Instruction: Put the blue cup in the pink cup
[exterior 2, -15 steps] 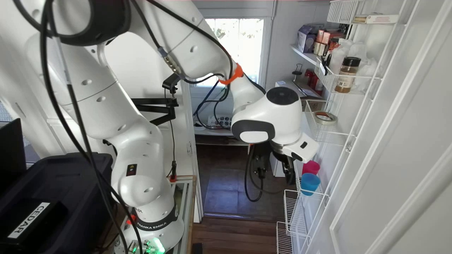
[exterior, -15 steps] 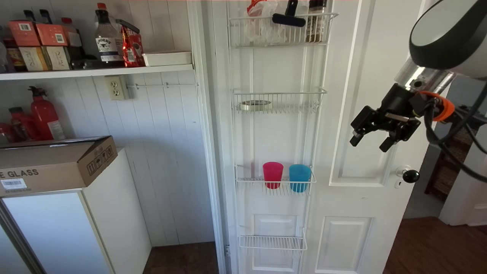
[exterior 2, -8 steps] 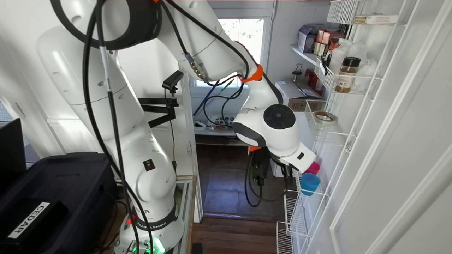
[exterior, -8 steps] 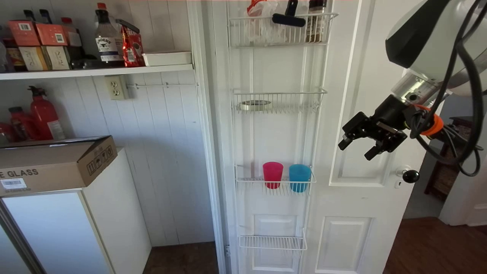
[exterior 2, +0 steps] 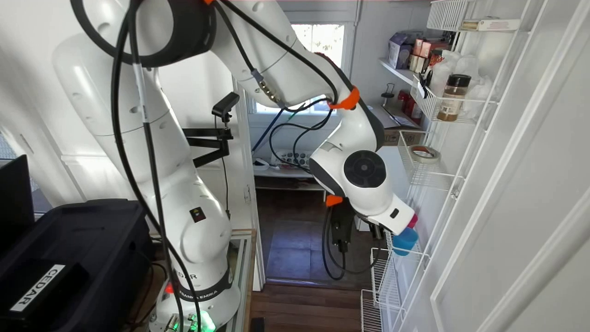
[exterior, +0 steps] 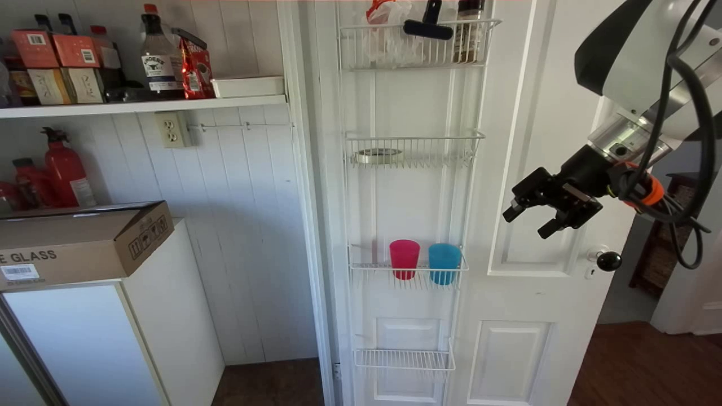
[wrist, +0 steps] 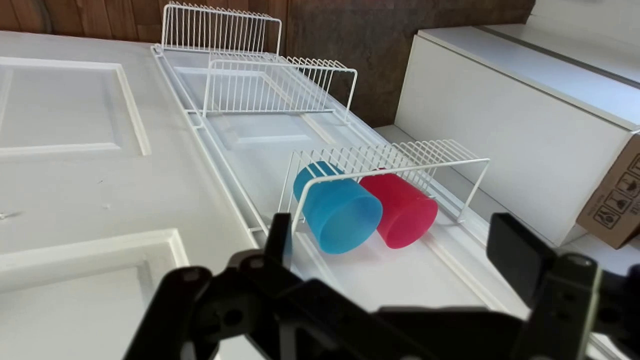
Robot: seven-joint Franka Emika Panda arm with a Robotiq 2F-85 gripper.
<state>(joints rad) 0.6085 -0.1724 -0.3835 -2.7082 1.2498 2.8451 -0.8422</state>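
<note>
1. Blue cup [exterior: 444, 261] stands upright in a white wire basket [exterior: 369, 268] on a paneled white door [exterior: 533, 299], at the end of the basket nearer the black doorknob [exterior: 609, 261].
2. Pink cup [exterior: 404, 256] stands upright just beside it in the same basket — a narrow gap separates the pair.
3. Claw [exterior: 529, 221] hangs in front of the door, higher than both cups and well apart from them, its jaws spread wide and angled downward.
4. Both cups show their open mouths in the wrist view, framed in the space between the parted fingers [wrist: 517, 257], the blue one partly overlapping the pink.
5. Robot arm [exterior 2: 281, 57] arches across an exterior view — its white wrist housing [exterior 2: 391, 214] covers much of the pink cup and a slice of the blue one.
6. Next basket [exterior: 434, 137] up, a roll of tape [exterior: 378, 160] lies flat; in a higher basket [exterior: 355, 27], plastic bags [exterior: 386, 42] sit near a dark-capped jar [exterior 2: 454, 97].
7. Off to one side, a brown cardboard box [exterior: 65, 251] rests on a white cabinet [exterior: 175, 316], near a red fire extinguisher [exterior: 66, 175]; a white shelf [exterior: 242, 102] above them holds a tall bottle [exterior: 161, 62], small boxes [exterior: 79, 52] and a red pouch [exterior: 196, 70].
</note>
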